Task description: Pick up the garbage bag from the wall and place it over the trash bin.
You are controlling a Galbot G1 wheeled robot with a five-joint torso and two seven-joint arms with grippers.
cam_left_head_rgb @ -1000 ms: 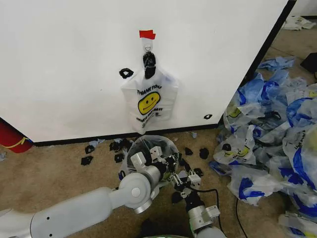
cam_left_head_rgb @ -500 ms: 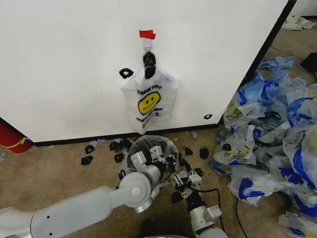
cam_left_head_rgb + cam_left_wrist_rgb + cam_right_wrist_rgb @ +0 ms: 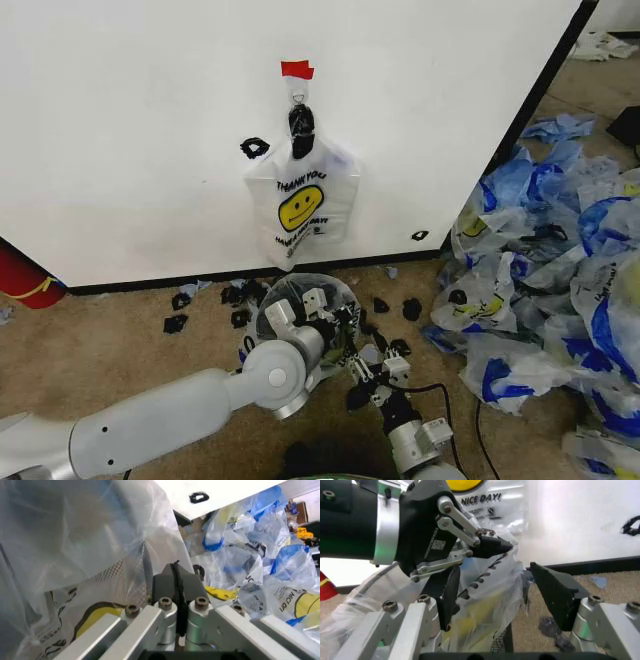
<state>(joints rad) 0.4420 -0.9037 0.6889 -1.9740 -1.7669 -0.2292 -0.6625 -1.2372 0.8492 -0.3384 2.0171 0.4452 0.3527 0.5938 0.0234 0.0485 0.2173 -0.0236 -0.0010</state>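
A garbage bag with a yellow smiley face hangs from a hook on the white wall, under a piece of red tape. Below it on the carpet stands the trash bin, black mesh, with a second printed translucent bag draped over it. My left gripper is over the bin's rim, shut on that bag's film. My right gripper is just in front of the bin, open, with the film hanging between its fingers.
A heap of blue-and-white plastic bags covers the floor to the right. Black scraps lie along the wall's base. A red object sits at the far left and a black cable runs by the right arm.
My left arm has edged a little forward over the bin. The right wrist has slid slightly back and to the right. The hanging bag has not moved.
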